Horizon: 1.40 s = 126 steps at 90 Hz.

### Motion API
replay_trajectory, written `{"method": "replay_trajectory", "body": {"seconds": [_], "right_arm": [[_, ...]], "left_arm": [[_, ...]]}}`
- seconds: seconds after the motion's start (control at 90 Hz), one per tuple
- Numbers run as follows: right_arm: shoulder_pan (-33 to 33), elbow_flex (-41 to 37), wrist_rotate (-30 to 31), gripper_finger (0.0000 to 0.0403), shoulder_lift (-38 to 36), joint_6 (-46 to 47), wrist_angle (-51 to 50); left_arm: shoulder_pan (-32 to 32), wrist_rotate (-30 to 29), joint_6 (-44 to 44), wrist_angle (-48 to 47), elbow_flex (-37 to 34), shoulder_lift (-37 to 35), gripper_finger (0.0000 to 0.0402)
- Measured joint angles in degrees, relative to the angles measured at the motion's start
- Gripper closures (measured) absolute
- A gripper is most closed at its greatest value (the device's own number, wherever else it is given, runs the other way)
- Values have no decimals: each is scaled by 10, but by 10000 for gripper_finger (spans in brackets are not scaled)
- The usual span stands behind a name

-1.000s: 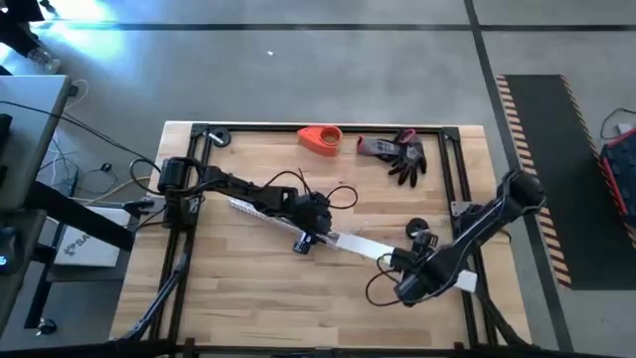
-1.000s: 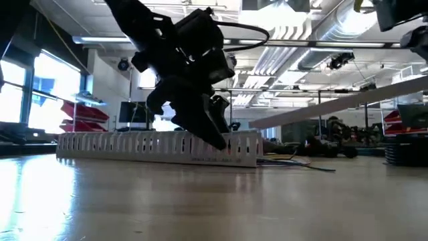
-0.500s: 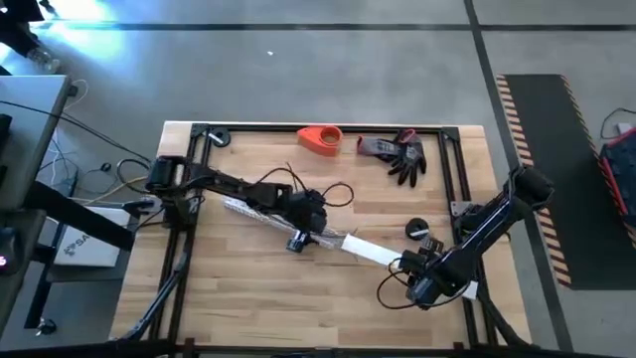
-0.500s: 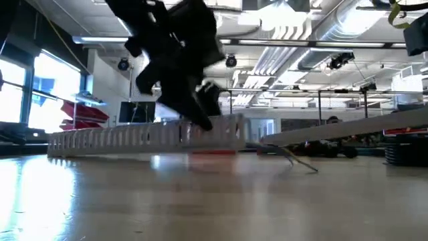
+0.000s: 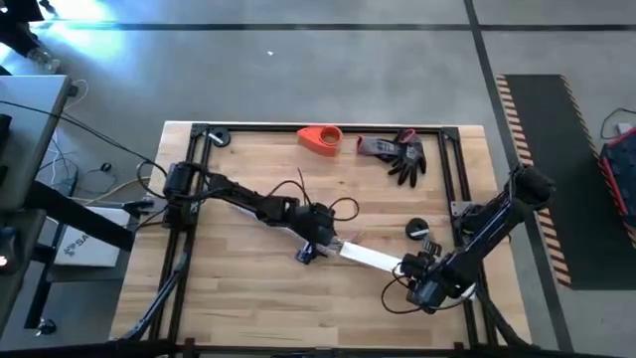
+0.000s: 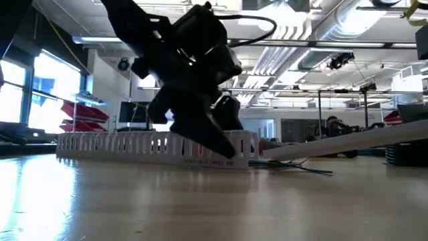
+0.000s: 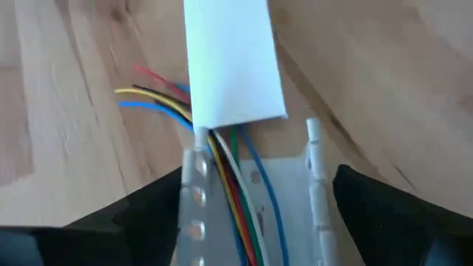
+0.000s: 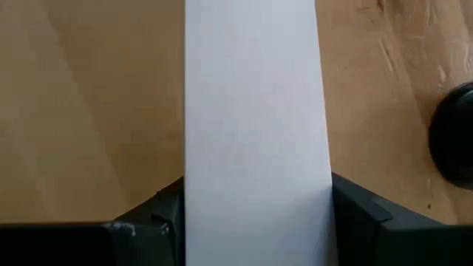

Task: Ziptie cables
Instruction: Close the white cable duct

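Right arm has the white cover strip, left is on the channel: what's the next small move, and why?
Probably slide the flat white strip a little farther along the slotted channel. Its end only just overlaps the channel's end, leaving the coloured wires uncovered.

your desk (image 5: 248, 298) carries, mid-surface: the slotted channel (image 6: 120, 146), with the cables (image 7: 235, 174) lying in it and spilling out at one end. the left hand (image 5: 316, 242) sits over that end. the flat strip (image 5: 370, 259) runs from there to the right hand (image 5: 422, 281) near your desk's right front corner.
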Motion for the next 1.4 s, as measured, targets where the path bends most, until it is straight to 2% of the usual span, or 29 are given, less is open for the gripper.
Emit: {"method": "replay_trajectory", "body": {"seconds": [0.256, 0.378, 0.656, 0.744, 0.9, 0.989, 1.2, 1.4], "right_arm": [[8, 0, 27, 229, 0, 9, 12], [8, 1, 52, 308, 2, 14, 21], [20, 2, 45, 394, 1, 13, 14], [19, 2, 46, 386, 1, 12, 24], [19, 1, 48, 331, 1, 8, 26], [18, 0, 48, 312, 2, 9, 19], [0, 0, 31, 310, 22, 17, 30], [-19, 0, -3, 316, 27, -42, 79]], "left_arm": [[-9, 3, -10, 23, 0, 19, 93], [-10, 3, -13, 26, 0, 19, 108], [-10, 3, -19, 27, 0, 19, 134], [-10, 2, -19, 27, 0, 19, 135], [-10, -1, -20, 26, 0, 19, 135], [-10, -1, -20, 24, 0, 19, 135], [-10, -3, -20, 18, 1, 19, 135], [-9, -5, -19, 18, 1, 19, 135]]}}
